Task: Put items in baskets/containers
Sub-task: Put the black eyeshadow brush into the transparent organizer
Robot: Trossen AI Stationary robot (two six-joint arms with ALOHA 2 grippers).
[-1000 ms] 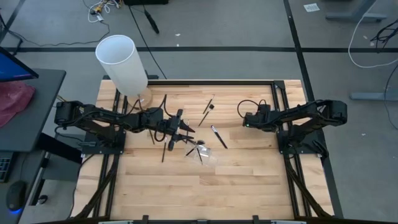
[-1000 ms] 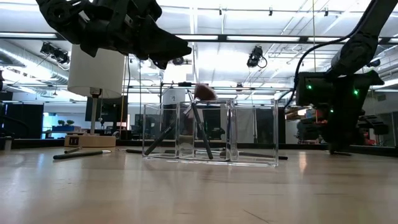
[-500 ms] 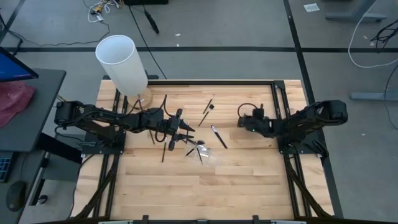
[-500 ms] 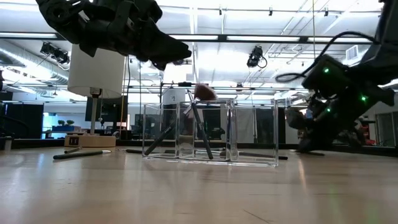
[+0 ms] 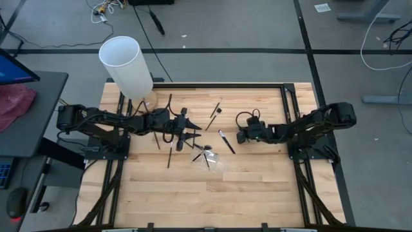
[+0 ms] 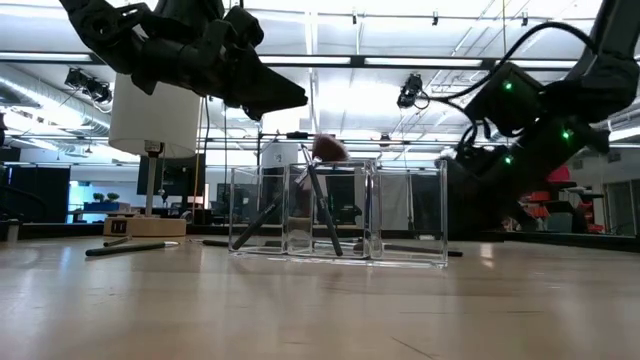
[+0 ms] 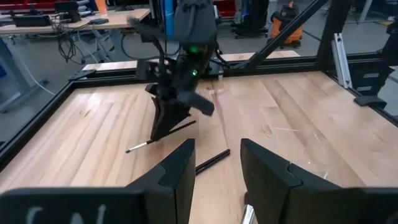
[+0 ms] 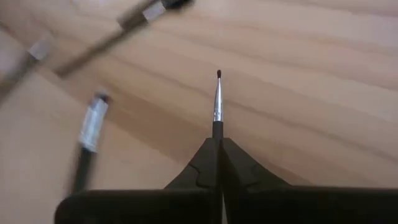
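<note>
right hand: [image 5: 243,136] fingers pressed together on a thin brush [image 8: 216,99], the silver ferrule and small dark tip sticking straight out past the fingertips in the right wrist view; hand sat low near the tabletop [image 5: 257,187], right of centre.
held brush axis: in line with the right hand's own fingers, tip pointing away from the wrist, roughly toward the back left of the tabletop.
clear holder: [image 6: 338,212] low transparent box near the tabletop's middle, a few brushes already leaning inside; in the high view [image 5: 211,158] it lay to the left of the right hand and a little nearer the front edge, close by.
key relation: holder lay off to the side of the held brush's tip; judged that the brush needs lifting and tipping toward upright before it can drop in.
left hand: [image 5: 190,133] fingers part way apart, nothing seen between them; hovered above the tabletop just left of the holder, also near it.
loose brushes: one [image 5: 226,141] between right hand and holder, lying diagonal; another [image 5: 170,156] under the left arm.
nearer arm: both close; the right one carried the brush.
</note>
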